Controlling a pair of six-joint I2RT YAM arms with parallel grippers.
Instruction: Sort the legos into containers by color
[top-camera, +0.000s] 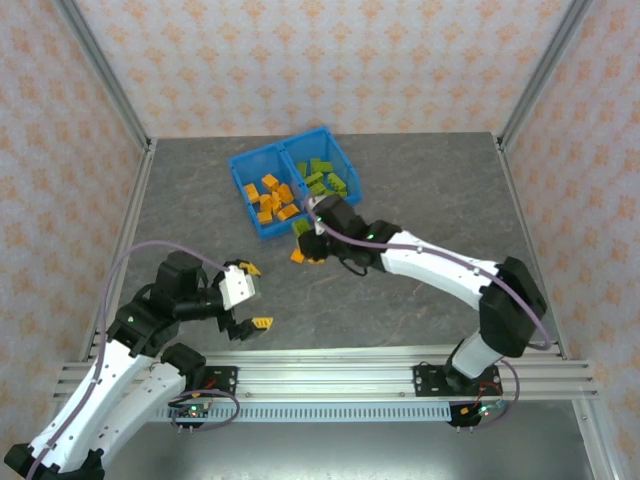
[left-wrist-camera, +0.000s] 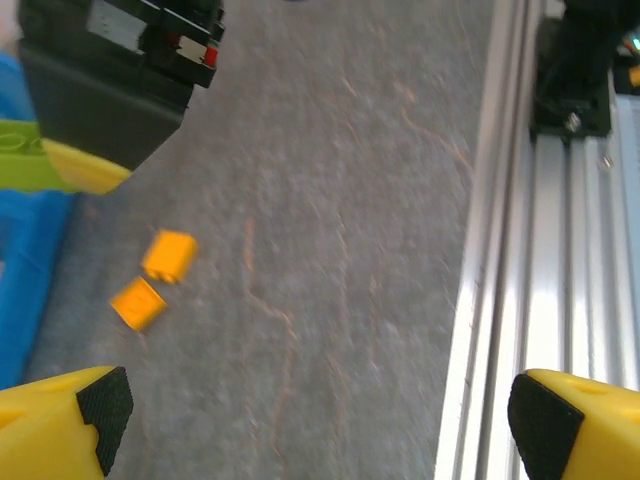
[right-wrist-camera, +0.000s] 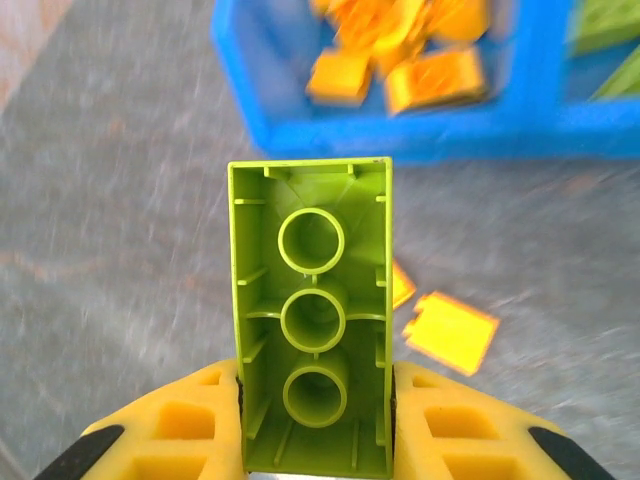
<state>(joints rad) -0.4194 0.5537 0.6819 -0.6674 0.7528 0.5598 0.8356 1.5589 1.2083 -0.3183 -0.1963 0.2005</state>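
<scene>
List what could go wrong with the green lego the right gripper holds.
The right gripper grips the green lego by one end only; it could pivot or slip. The orange compartment lies straight ahead, so an early release would mis-sort it. Two loose orange legos nearby could get knocked.

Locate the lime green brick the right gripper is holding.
Right wrist view: the lime green brick is clamped in the right gripper, underside to camera, before the blue bin's near wall, near two loose orange bricks.
</scene>
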